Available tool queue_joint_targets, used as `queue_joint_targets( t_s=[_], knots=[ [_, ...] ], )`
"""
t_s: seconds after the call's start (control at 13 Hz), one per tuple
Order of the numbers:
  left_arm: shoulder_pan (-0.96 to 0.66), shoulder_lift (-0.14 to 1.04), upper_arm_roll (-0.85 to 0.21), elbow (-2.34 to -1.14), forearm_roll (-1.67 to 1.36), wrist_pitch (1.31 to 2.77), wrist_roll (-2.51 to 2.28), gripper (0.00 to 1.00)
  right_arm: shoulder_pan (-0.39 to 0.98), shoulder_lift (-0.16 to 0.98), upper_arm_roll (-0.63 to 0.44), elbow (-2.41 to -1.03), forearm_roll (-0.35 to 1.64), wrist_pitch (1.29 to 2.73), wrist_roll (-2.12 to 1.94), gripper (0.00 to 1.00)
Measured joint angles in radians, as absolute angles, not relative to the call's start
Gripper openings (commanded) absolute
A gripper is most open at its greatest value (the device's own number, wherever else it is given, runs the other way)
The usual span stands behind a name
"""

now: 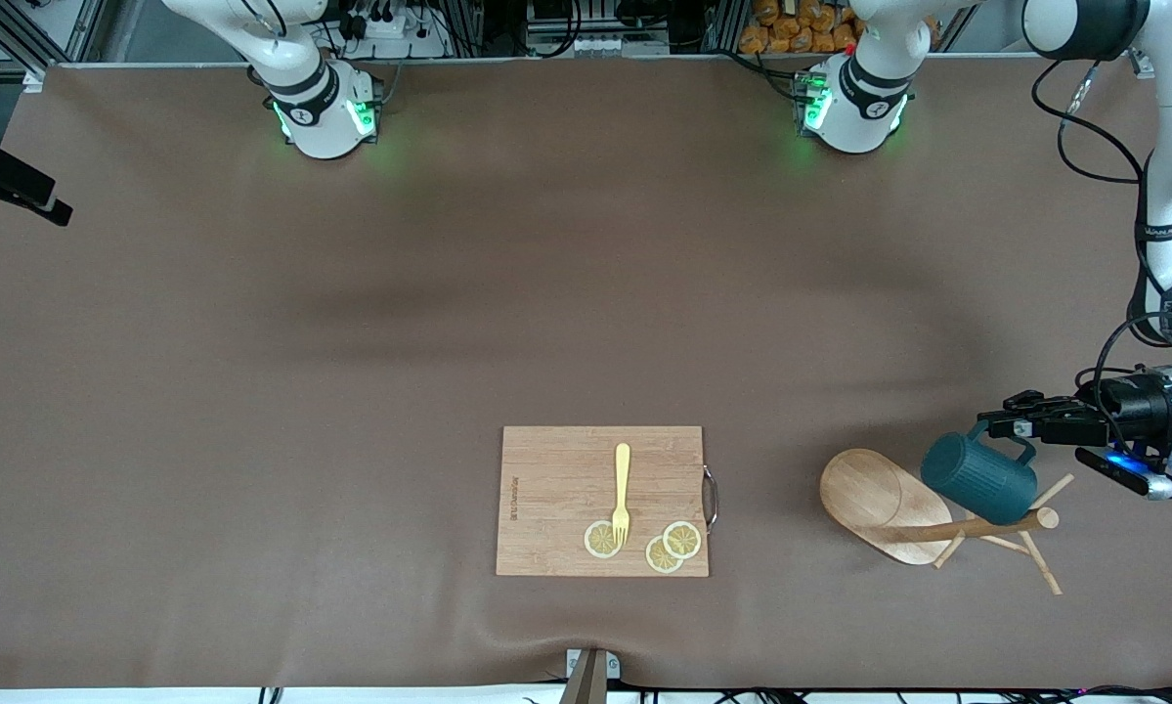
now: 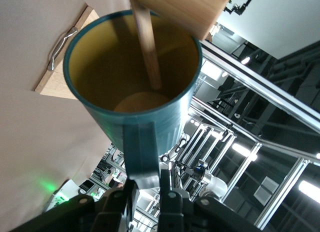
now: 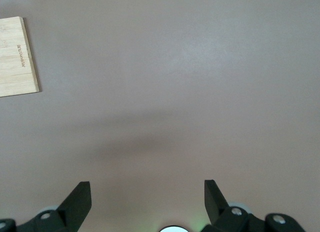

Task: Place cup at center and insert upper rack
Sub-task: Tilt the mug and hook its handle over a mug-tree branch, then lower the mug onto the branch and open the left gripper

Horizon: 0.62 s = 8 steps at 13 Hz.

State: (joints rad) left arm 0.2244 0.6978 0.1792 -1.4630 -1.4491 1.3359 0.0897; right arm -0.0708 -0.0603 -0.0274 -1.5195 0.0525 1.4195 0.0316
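Cup (image 1: 976,481) sits lower right of the front view, tipped, handle pinched in the left gripper (image 1: 1008,422), mouth over a peg of the upper rack (image 1: 937,513), which stands upright just below. Step in hand: hanging the cup, I'd say. Next needs the cup settled on the peg, then release. Right gripper (image 3: 147,194) waits, jaws spread, over bare table.

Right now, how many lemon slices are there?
3, all on the cutting board: one under the fork tines, two overlapping to their right.
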Motion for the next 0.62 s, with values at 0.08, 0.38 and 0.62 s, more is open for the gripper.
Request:
queue_joint_targets(
  t_s=[0.08,0.38,0.62],
  knots=[
    [0.224,0.708,0.177,-1.463,-1.455,1.325,0.107,0.0,-0.071,-0.06,-0.027,-1.52,0.053,1.419,0.032,1.0],
    [0.236,0.721,0.175,-1.462,-1.463,1.29,0.123,0.0,-0.071,-0.06,-0.027,-1.519,0.053,1.419,0.032,1.0],
    [0.245,0.725,0.174,-1.463,-1.463,1.285,0.165,0.0,-0.071,-0.06,-0.027,-1.519,0.053,1.419,0.032,1.0]
  ],
)
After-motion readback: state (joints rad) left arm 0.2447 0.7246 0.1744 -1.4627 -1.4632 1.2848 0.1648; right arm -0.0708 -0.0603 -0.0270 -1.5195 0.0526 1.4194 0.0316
